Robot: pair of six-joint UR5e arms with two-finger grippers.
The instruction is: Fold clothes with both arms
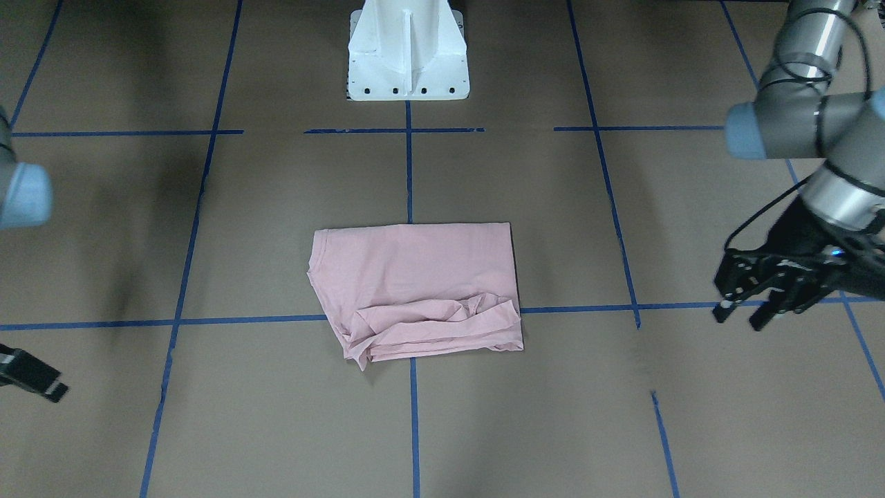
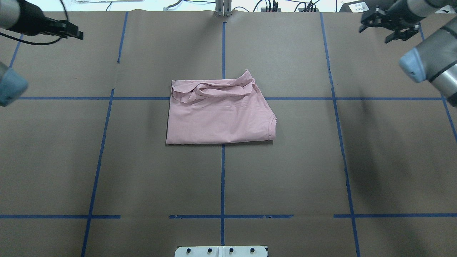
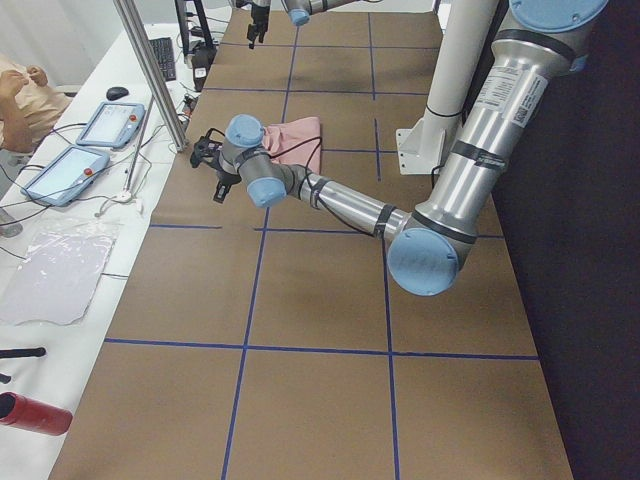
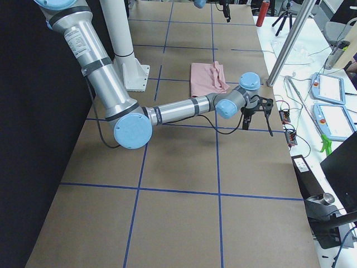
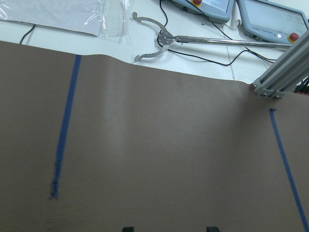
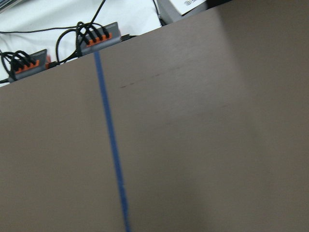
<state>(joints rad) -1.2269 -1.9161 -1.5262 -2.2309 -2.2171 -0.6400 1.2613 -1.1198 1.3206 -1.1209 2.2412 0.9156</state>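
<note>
Folded pink T-shirt (image 2: 221, 119) looked limp, light, best pinched at rumpled edge; left hand (image 1: 740, 318), right hand (image 2: 374, 34) both spread apart.

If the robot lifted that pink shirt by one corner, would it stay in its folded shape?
Probably not: the T-shirt looks thin and floppy, judging by its rumpled far edge, so layers would likely droop open. Pushed, it would probably bunch rather than slide whole.
</note>
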